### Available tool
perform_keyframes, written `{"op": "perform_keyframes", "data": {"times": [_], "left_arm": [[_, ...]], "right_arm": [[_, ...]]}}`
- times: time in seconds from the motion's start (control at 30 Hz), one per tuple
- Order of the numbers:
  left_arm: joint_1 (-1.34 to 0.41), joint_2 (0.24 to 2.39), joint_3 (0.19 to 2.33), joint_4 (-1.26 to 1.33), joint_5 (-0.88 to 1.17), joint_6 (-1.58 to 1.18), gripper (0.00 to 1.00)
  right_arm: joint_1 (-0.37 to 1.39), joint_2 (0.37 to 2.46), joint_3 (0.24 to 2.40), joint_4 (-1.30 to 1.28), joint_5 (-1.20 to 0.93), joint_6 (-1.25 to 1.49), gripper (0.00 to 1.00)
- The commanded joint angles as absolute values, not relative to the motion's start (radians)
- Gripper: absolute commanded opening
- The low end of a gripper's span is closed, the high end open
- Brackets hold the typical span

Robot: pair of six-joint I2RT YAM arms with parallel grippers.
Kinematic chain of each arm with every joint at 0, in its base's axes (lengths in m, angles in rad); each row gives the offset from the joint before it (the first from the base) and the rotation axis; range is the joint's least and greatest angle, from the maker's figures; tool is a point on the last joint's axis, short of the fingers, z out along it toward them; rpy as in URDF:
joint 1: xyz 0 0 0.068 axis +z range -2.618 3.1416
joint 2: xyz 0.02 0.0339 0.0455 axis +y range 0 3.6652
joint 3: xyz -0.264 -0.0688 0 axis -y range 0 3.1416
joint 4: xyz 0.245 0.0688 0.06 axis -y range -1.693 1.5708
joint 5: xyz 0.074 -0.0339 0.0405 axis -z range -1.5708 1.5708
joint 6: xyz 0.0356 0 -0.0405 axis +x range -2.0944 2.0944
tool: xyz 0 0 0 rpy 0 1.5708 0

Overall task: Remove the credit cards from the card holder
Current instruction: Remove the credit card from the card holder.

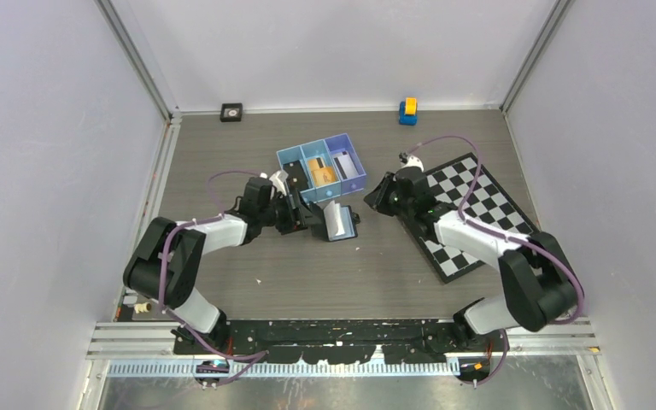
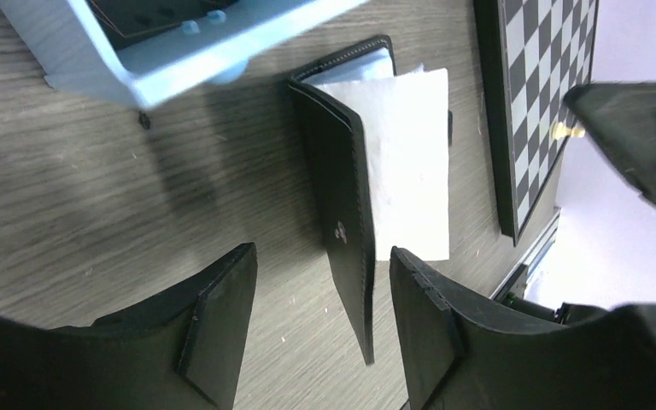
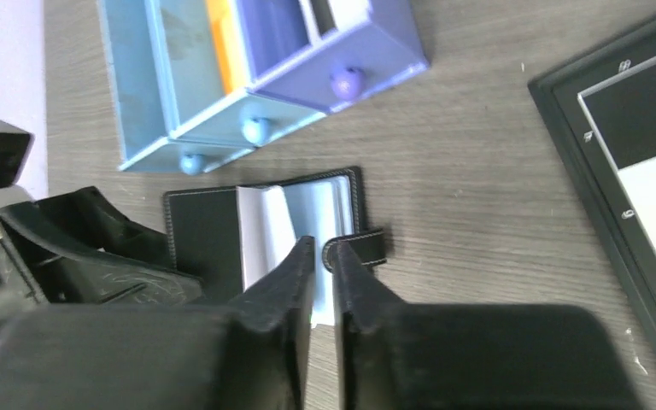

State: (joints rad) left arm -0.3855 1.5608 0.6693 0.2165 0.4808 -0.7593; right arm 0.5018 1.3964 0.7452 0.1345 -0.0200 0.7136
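Card holder (image 2: 346,213) between left gripper (image 2: 323,286) jaws

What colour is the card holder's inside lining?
Pale bluish-white, set inside the black cover of the card holder. It shows best in the right wrist view.

Blk bifold card holder (image 1: 342,224) open on table (image 1: 307,282), pale-blue inside, orange credit card (image 1: 325,175) in tray's (image 1: 295,168) mid compartment
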Motion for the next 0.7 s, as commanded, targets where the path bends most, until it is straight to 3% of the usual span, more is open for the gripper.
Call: {"op": "perform_keyframes", "data": {"times": [0.0, 0.07, 0.4, 0.67], "left_arm": [[-0.385, 1.622, 0.727, 0.296, 0.471, -0.823, 0.61], [-0.385, 1.649, 0.753, 0.289, 0.464, -0.825, 0.6], [-0.399, 1.681, 0.729, 0.341, 0.493, -0.806, 0.6], [-0.4, 1.648, 0.724, 0.323, 0.496, -0.788, 0.6]], "right_arm": [[0.501, 1.494, 0.803, 0.098, -0.057, 0.732, 0.09], [0.5, 1.534, 0.817, 0.1, -0.078, 0.733, 0.01], [0.504, 1.628, 0.843, 0.159, -0.23, 0.729, 0.0], [0.525, 1.59, 0.845, 0.127, -0.177, 0.689, 0.02]]}}
